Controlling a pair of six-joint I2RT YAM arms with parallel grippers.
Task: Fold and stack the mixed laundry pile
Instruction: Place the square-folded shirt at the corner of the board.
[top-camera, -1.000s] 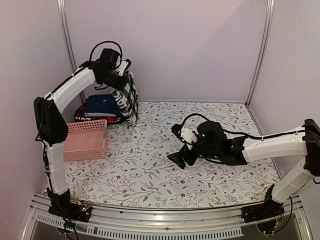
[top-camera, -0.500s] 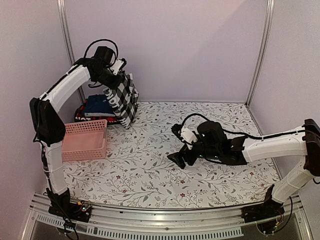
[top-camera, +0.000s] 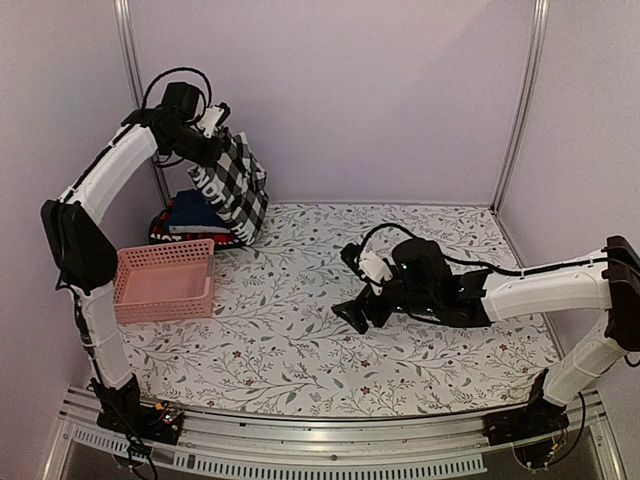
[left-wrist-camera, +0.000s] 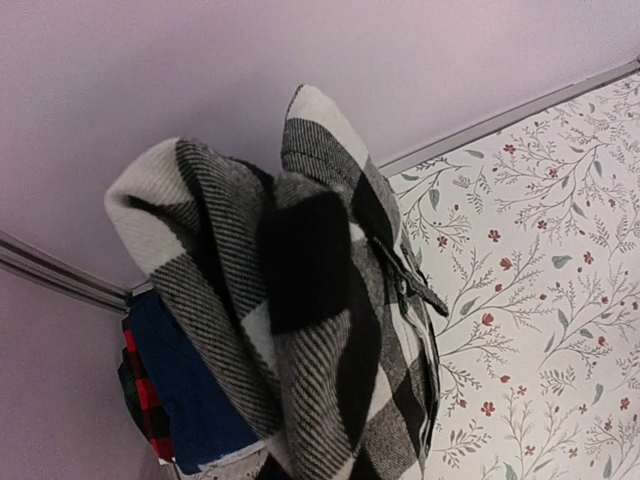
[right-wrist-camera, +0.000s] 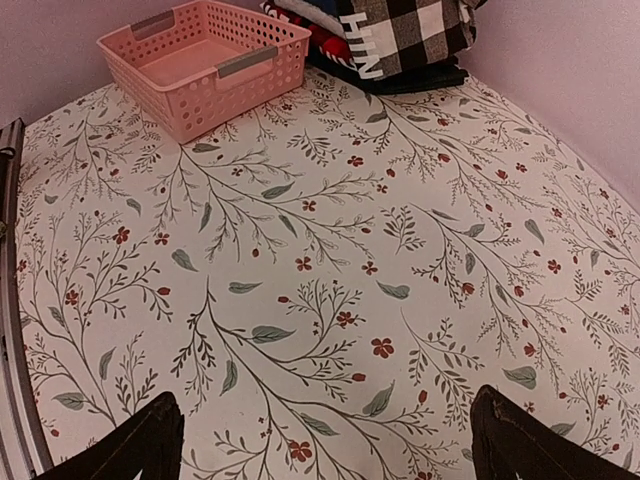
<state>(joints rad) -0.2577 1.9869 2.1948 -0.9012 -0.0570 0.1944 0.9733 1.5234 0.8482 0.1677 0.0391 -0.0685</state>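
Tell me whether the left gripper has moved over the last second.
Yes. The left gripper, shut on the checked shirt, has swung left toward the back-left corner post and slightly up the view.

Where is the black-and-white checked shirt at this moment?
In the top view, the checked shirt hangs from the left gripper at the far left corner, over the laundry pile, behind the pink basket.

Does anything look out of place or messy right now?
Only the checked shirt: it hangs bunched from the left gripper over the pile in the far left corner, not laid flat. Nothing looks spilled or damaged.
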